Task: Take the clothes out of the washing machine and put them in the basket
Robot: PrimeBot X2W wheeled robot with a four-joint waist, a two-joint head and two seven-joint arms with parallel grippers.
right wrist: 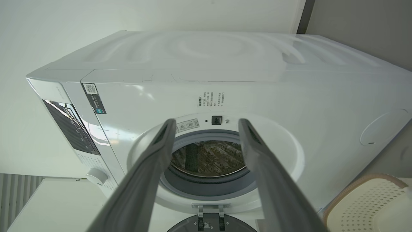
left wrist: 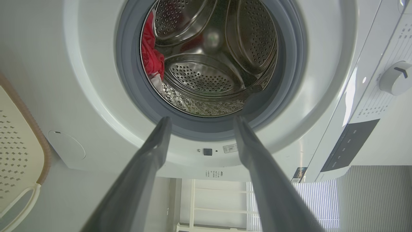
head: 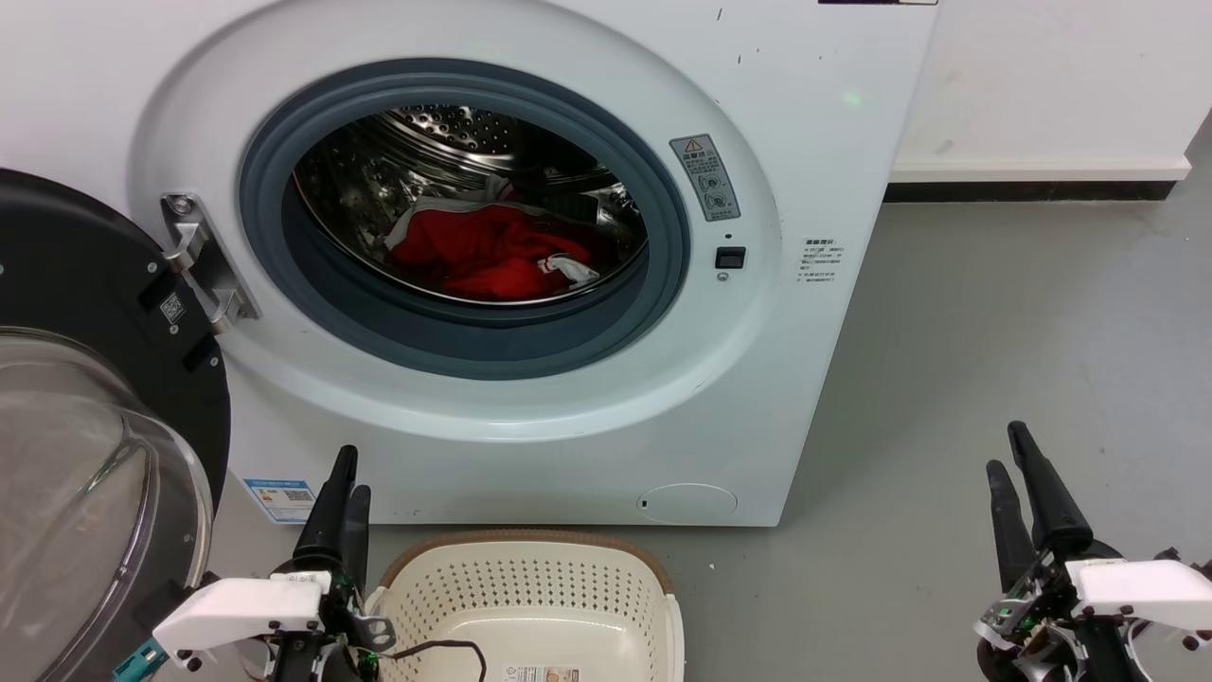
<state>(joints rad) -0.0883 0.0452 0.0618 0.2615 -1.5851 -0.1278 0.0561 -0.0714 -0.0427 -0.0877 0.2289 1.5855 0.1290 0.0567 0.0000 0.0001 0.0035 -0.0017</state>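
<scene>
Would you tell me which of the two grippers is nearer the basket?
The left gripper, just beside the basket; the right gripper sits far off over the floor.

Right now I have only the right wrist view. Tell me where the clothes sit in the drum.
Observer: The clothes lie in a red heap on the bottom of the drum.
Operator: Report the left gripper.
Observer: The left gripper hangs low outside the washing machine, beside the basket, with its fingers apart and nothing between them.
Operator: Check inside the basket.
Observer: The part of its inside that the head view shows holds no clothes.
</scene>
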